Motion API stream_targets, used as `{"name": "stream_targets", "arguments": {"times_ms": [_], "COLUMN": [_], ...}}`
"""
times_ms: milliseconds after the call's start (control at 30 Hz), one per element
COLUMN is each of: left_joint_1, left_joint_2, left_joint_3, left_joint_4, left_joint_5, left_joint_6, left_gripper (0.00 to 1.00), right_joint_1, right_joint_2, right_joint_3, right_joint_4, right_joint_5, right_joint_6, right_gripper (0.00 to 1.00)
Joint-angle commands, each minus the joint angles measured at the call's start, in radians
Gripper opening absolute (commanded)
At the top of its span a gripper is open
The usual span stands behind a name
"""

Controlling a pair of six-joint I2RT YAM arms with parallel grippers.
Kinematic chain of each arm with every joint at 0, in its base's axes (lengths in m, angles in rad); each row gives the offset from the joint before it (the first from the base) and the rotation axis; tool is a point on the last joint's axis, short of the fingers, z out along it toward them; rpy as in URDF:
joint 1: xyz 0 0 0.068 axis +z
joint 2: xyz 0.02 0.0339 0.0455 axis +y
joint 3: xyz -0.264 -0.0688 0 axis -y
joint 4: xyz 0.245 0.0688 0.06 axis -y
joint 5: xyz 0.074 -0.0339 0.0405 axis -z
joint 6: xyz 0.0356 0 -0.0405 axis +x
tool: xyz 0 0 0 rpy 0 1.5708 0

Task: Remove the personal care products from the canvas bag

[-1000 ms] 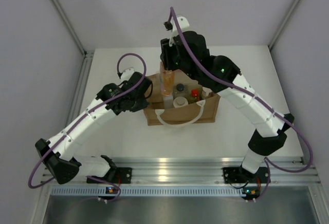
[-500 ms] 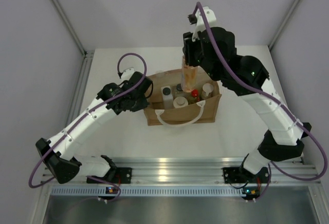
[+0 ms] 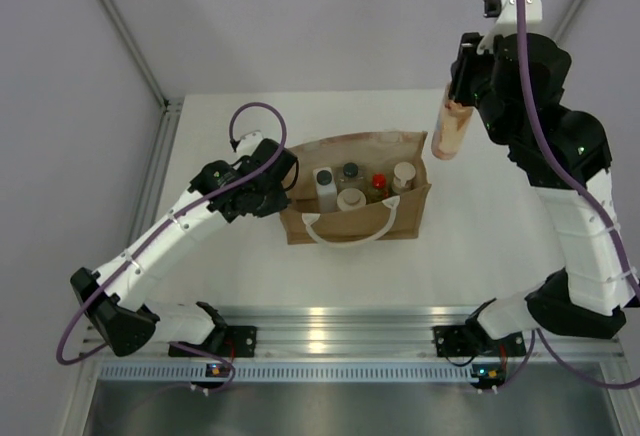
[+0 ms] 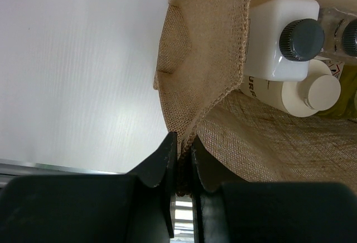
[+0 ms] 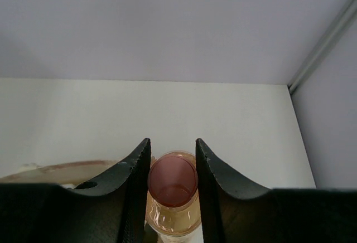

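The tan canvas bag (image 3: 300,226) stands mid-table with white handles. Inside it stand a white square bottle with a dark cap (image 3: 324,180), a clear bottle with a dark cap (image 3: 350,171), a cream cylinder (image 3: 350,199), a yellow bottle with a red cap (image 3: 378,184) and another cream-capped bottle (image 3: 403,174). My left gripper (image 3: 285,178) is shut on the bag's left rim (image 4: 187,137). My right gripper (image 3: 458,106) is shut on the orange bottle (image 3: 448,134) at its pink cap (image 5: 172,179), holding it in the air right of and behind the bag.
White table (image 3: 480,226) lies under the held bottle, to the right of the bag. Grey walls stand at the left, back and right. An aluminium rail (image 3: 330,321) runs along the near edge.
My right gripper has lifted the orange bottle out of the bag and carried it up and to the right, past the bag's right end. The left gripper has stayed on the rim.
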Motion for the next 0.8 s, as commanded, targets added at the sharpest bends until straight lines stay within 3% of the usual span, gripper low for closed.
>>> {"name": "stream_targets", "arguments": {"times_ms": [0, 200, 600, 767], "left_joint_1": [0.000, 0.000, 0.000, 0.000], "left_joint_2": [0.004, 0.011, -0.003, -0.002], "left_joint_3": [0.031, 0.033, 0.020, 0.014], "left_joint_4": [-0.015, -0.013, -0.013, -0.013], "left_joint_5": [-0.031, -0.023, -0.028, -0.028], "left_joint_6": [0.015, 0.013, 0.023, 0.027], "left_gripper": [0.00, 0.00, 0.00, 0.00], "right_joint_1": [-0.065, -0.224, -0.405, -0.471], "right_joint_2": [-0.068, -0.129, -0.440, -0.431], "right_joint_3": [-0.005, -0.138, -1.029, -1.361], "right_joint_4": [0.114, 0.143, 0.699, 0.897], "right_joint_5": [0.018, -0.046, -0.189, -0.211], "right_joint_6": [-0.027, -0.001, 0.085, 0.144], "right_gripper": [0.00, 0.00, 0.00, 0.00]}}
